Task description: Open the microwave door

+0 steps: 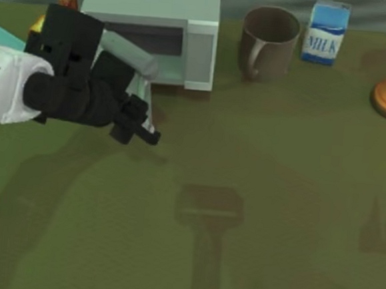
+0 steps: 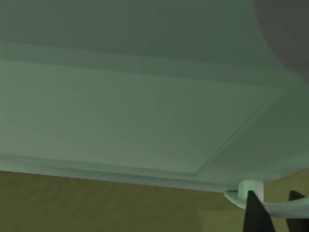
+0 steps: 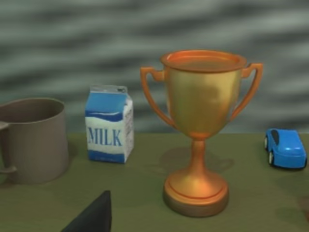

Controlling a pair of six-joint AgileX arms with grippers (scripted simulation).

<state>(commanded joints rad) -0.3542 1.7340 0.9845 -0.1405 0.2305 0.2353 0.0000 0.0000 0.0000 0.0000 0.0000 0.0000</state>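
Swinging the microwave door point(image 1: 134, 59) wider should be done along its hinge arc; the left gripper point(image 1: 139, 128) is clamped on the door's handle strip point(image 2: 270, 205), door partly ajar. The microwave point(image 1: 153, 7) sits at the bench's point(image 1: 256, 190) far left; the right gripper is not seen in the top view.

The microwave point(image 1: 157, 8) looks smooth, matt plastic; the trophy point(image 3: 199, 125) shines like polished metal; the milk carton point(image 3: 108, 124) looks like printed paper.
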